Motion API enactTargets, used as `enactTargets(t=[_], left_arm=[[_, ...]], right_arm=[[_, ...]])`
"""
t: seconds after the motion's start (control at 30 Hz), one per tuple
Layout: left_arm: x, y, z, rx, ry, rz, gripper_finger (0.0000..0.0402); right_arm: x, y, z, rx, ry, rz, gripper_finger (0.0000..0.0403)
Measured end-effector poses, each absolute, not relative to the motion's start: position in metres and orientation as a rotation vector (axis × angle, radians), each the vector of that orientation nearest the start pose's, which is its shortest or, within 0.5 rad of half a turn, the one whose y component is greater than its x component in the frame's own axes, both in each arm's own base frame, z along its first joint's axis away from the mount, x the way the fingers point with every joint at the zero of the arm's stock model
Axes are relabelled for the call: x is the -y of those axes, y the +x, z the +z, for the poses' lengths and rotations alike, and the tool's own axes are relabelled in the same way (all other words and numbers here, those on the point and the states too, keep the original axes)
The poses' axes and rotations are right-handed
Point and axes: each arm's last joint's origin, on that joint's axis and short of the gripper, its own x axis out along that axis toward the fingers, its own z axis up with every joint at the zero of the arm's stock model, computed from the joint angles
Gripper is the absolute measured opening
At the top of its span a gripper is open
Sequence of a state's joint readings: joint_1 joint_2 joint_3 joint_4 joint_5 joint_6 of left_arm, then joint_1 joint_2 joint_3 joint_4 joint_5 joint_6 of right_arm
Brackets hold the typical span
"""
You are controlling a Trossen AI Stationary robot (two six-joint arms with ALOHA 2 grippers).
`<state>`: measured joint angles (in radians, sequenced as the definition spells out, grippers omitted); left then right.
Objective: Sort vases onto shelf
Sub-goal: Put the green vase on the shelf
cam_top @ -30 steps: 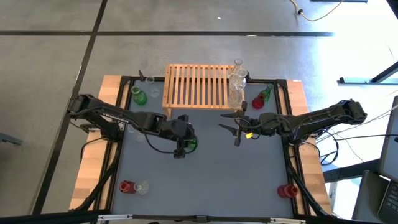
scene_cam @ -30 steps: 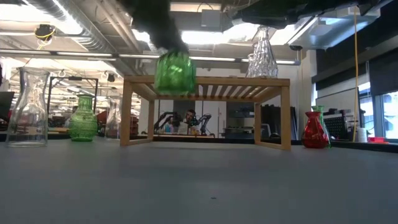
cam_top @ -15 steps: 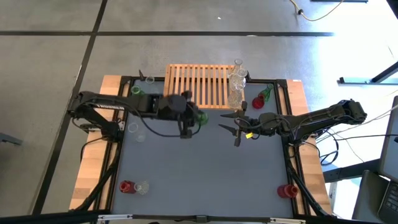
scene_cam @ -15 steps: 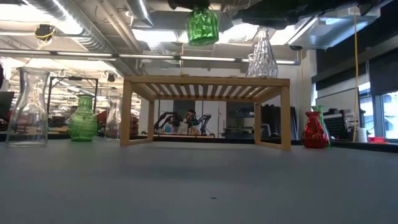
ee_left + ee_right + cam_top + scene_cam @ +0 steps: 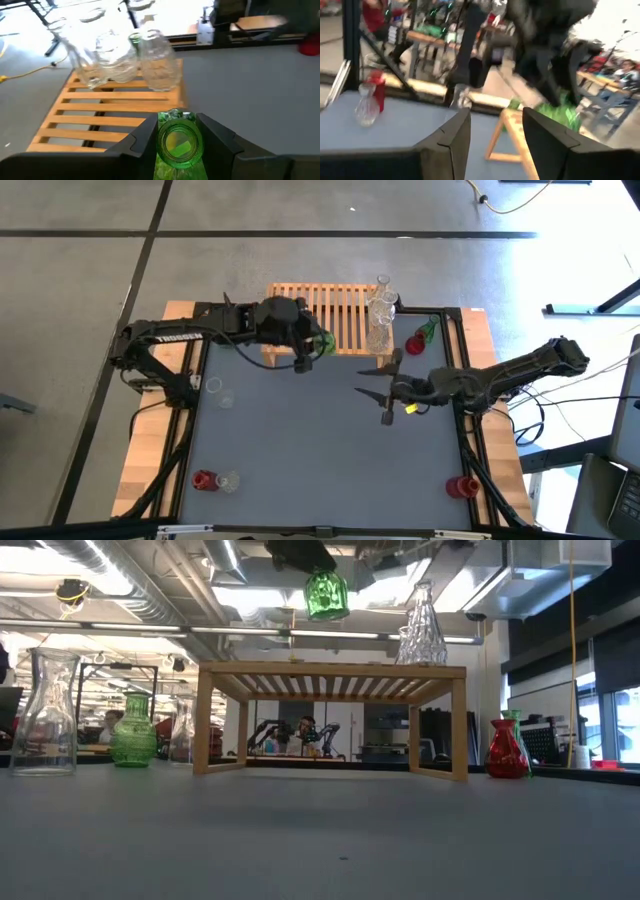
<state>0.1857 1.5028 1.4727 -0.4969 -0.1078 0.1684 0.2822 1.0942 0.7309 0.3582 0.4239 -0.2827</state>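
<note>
From above, the left gripper (image 5: 312, 352) is seen at the front edge of the shelf (image 5: 335, 318), pinching a green vase (image 5: 320, 343); the right gripper (image 5: 385, 390) is held spread over the mat's right half — empty. At table height, the vase (image 5: 326, 594) is carried above the slatted top. In the left wrist view, its mouth (image 5: 179, 142) is clamped between the fingers (image 5: 145, 137).

Grey table top (image 5: 320, 450); yellow cable (image 5: 572, 660) hanging; distant workbenches (image 5: 300, 740), blurred.
</note>
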Motion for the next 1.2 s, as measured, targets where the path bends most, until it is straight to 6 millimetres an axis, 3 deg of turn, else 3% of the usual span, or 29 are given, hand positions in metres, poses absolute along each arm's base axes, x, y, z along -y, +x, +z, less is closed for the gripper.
enactTargets(t=[0.23, 0.57, 0.93, 1.2], left_arm=[[-0.094, 0.328, 0.364, -0.562, 0.133, 0.282, 0.0114], [-0.142, 0.354, 0.366, -0.616, 0.078, 0.291, 0.0114], [-0.202, 0.391, 0.366, -0.612, 0.095, 0.322, 0.0115], [-0.23, 0.402, 0.356, -0.596, 0.077, 0.265, 0.0115]], right_arm=[[-0.059, 0.203, 0.335, 0.051, -0.279, -0.167, 0.017], [-0.045, 0.165, 0.356, 0.125, -0.278, -0.178, 0.017], [-0.035, 0.164, 0.354, 0.083, -0.392, -0.234, 0.017], [-0.037, 0.169, 0.351, 0.07, -0.327, -0.213, 0.017]])
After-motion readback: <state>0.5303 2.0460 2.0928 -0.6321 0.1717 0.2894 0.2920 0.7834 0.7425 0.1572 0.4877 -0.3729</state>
